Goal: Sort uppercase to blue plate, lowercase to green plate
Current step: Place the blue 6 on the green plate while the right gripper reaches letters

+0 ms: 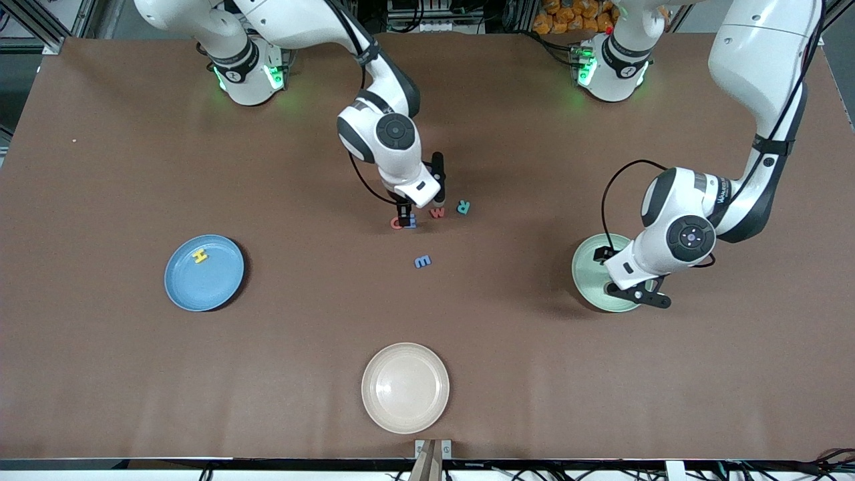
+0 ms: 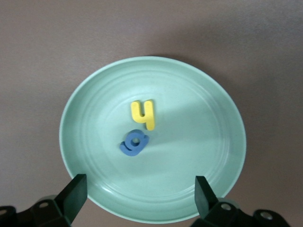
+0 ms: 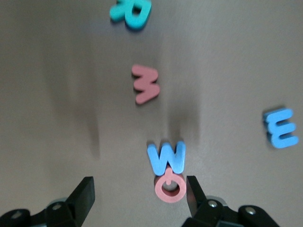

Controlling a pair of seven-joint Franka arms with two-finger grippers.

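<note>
While the right gripper (image 1: 419, 208) hangs low over the letter cluster with its fingers spread and nothing between them, the blue W (image 3: 166, 157) and red Q (image 3: 169, 188), touching each other, lie just under its fingertips. The red w (image 3: 145, 84) and teal R (image 3: 131, 12) sit close beside, toward the left arm's end; the blue m lies apart, nearer the front camera. The left gripper (image 2: 137, 198) hovers wide open and empty over the green plate (image 2: 208, 118), where the yellow h (image 2: 143, 113) and blue g (image 2: 134, 143) rest. The yellow H (image 1: 200, 256) lies in the blue plate (image 1: 214, 294), with bare table between.
</note>
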